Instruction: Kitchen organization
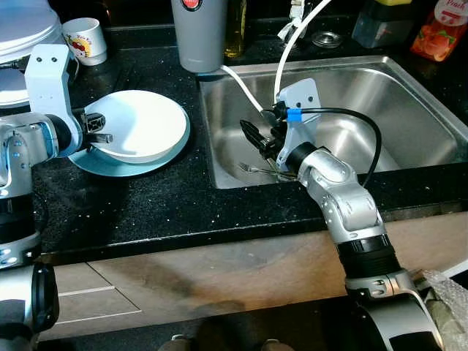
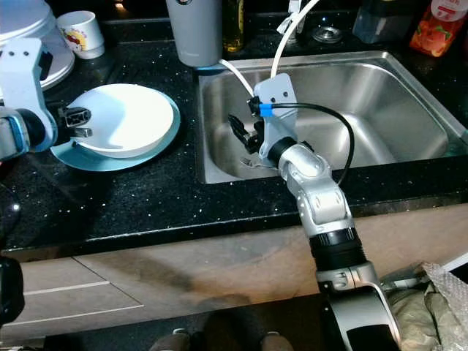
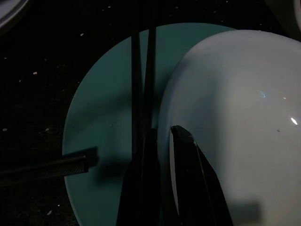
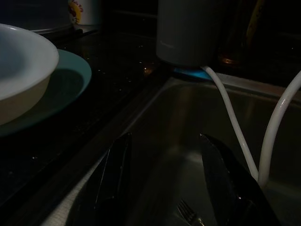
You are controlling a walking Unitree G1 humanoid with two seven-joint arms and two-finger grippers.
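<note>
Right hand (image 1: pixel 257 139) hangs inside the steel sink (image 1: pixel 409 110), near its left wall, with the two black fingers standing wide apart and holding nothing. Just below the fingers, at about 6 o'clock from them, a fork (image 1: pixel 257 170) lies on the sink floor; in the right wrist view its tines (image 4: pixel 187 213) show between the two fingers, not touched by them. Two white hoses (image 1: pixel 287 51) come down into the sink from 12 o'clock, behind the hand.

Left hand (image 1: pixel 97 129) is at the 9 o'clock edge of a white bowl (image 1: pixel 142 121) that sits on a teal plate (image 1: pixel 157 159) on the black speckled tabletop (image 1: pixel 146 208), to the left of the sink. In the left wrist view one finger (image 3: pixel 193 155) reaches over the bowl rim (image 3: pixel 164 122) and the other lies outside it above the plate (image 3: pixel 103 94), so the fingers stand narrowly around the rim; I cannot tell if they already press it.

At 1 o'clock from the bowl a grey tumbler (image 1: pixel 199 33) stands by the sink's back left corner, with a bottle of yellow oil (image 1: pixel 235 29) beside it. A white mug (image 1: pixel 85 40) with a printed picture stands at 11 o'clock from the bowl, and a red juice carton (image 1: pixel 439 29) is at the far right behind the sink.
</note>
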